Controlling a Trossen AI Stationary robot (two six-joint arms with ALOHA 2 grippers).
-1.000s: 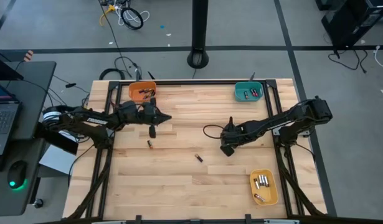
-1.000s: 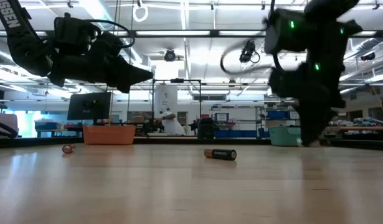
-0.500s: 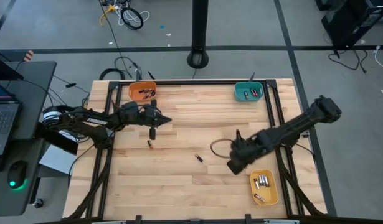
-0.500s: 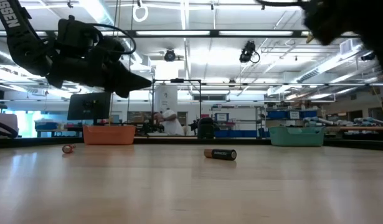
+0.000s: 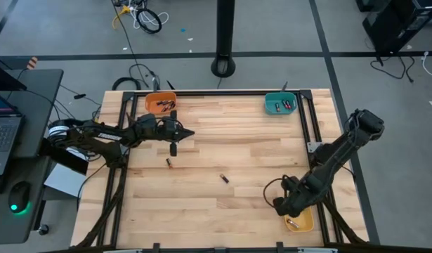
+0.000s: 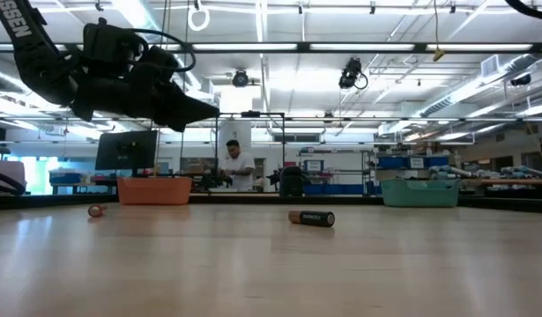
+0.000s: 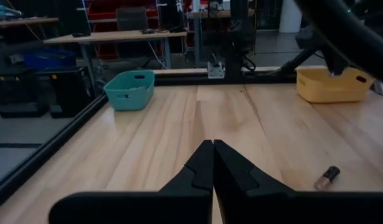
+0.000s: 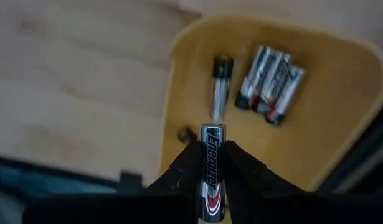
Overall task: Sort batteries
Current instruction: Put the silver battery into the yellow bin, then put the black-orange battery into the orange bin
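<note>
Pale wooden planks fill the middle of the high view, with 2 loose batteries [image 5: 223, 178] lying near the centre. At lower right, the right gripper [image 8: 211, 163] pinches a silver battery [image 8: 210, 168] above the yellow bin [image 8: 328, 106], probably lining up to drop it among the matching cells there. Toward the upper left, the left gripper [image 7: 213, 163] waits closed and empty beside the orange bin [image 5: 160, 103].

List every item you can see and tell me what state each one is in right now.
Left pincer: shut, empty, raised above the table.
Right pincer: shut on an Energizer battery, over the yellow bin.
Yellow bin: holds several batteries.
Orange bin: holds batteries.
Teal bin: holds batteries.
Duracell battery: lying loose on the table.
Second loose battery: lying on the table.
</note>
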